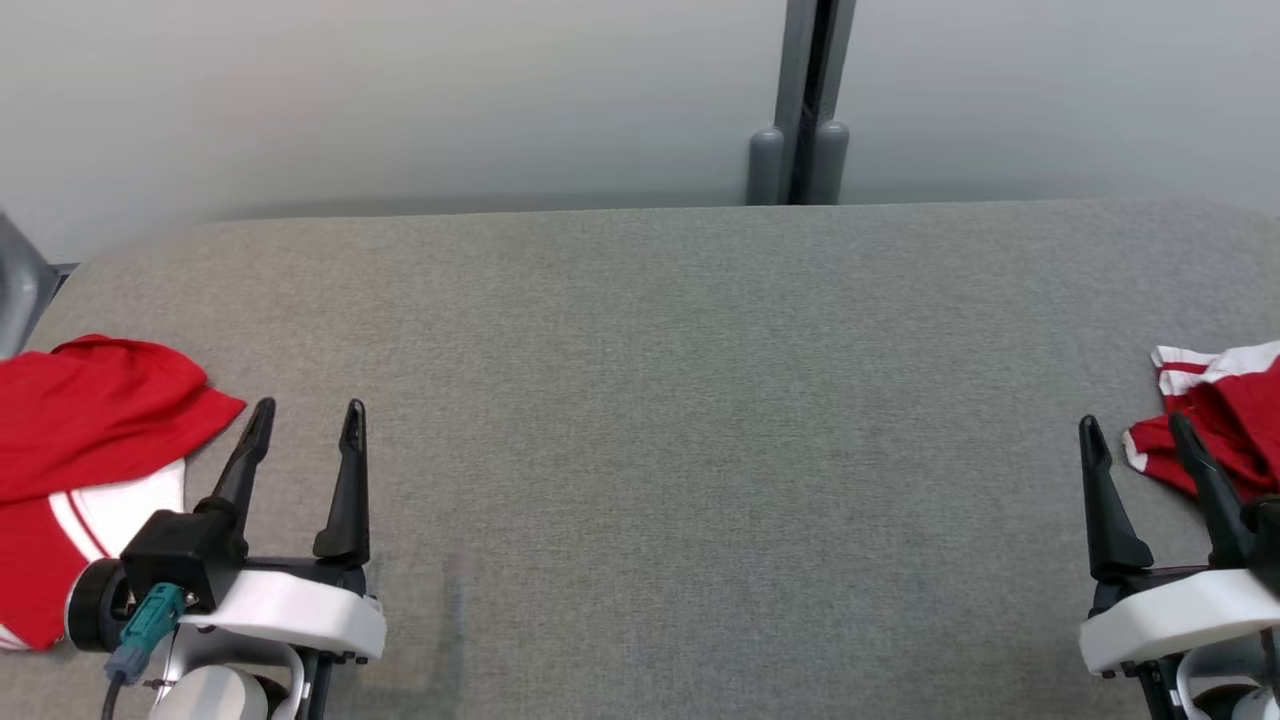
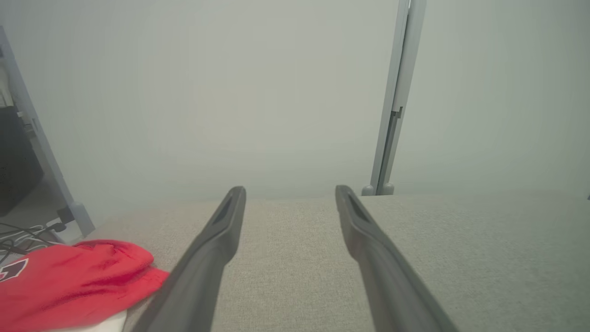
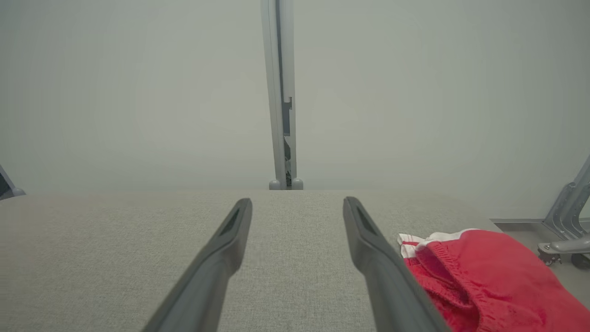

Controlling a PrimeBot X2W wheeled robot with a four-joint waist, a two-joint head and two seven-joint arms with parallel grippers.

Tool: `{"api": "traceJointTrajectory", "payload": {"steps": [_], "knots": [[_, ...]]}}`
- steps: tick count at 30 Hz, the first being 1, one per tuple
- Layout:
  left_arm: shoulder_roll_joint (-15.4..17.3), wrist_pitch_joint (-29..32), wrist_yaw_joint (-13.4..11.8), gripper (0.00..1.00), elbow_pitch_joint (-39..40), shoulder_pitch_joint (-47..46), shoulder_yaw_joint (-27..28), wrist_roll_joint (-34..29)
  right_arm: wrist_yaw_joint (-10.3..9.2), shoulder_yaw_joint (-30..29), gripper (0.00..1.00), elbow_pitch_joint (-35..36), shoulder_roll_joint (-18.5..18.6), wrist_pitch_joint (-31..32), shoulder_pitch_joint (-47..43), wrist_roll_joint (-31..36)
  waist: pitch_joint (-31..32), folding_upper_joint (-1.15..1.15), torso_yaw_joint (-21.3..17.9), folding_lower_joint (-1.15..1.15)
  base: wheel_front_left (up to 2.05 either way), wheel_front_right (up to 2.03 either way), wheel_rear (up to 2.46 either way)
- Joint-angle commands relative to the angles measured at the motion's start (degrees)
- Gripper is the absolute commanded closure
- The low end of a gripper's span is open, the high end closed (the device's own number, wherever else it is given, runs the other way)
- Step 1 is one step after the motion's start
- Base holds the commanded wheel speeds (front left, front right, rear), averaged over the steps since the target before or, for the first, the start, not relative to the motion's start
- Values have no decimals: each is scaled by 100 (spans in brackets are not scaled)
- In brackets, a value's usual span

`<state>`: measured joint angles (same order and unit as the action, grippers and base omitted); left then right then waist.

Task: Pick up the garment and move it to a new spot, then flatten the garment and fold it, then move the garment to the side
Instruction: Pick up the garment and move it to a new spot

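Two red garments with white stripes lie on the grey table. One garment is bunched at the left edge, also seen as the red garment in the left wrist view. The other garment lies crumpled at the right edge, and the right wrist view has this red garment just right of the fingers. My left gripper stands open and empty just right of the left garment. My right gripper is open and empty, its right finger overlapping the right garment in the head view.
A pale wall runs behind the table, with a grey vertical post at its far edge. Cables lie on the floor past the table's left end. A wheeled metal leg stands off the right end.
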<state>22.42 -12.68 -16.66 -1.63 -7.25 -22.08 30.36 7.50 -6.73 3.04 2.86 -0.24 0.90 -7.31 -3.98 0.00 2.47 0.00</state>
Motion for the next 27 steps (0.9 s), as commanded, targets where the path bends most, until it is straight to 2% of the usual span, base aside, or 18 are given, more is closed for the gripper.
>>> {"api": "traceJointTrajectory", "payload": {"steps": [1, 15, 21, 27], "knots": [[17, -50, 20, 0, -10, -102, 59, 30, -1, 38, 0, 59, 15, 11, 58, 16, -47, 0, 249, 0, 0, 0, 0], [-51, -214, -10, 0, 26, 66, 417, 74, -1, 306, 0, 263, 20, 184, 147, 118, -99, 0, 1903, 0, 0, 0, 0], [-69, -228, 81, 0, 28, 109, 494, 118, -1, 348, 0, 255, 21, 211, 163, 85, -78, 0, 2248, 0, 0, 0, 0], [-77, -239, 128, 0, 5, 124, 542, 102, -1, 379, 0, 231, 21, 213, 154, 69, -81, 0, 2323, 0, 0, 0, 0]]}}
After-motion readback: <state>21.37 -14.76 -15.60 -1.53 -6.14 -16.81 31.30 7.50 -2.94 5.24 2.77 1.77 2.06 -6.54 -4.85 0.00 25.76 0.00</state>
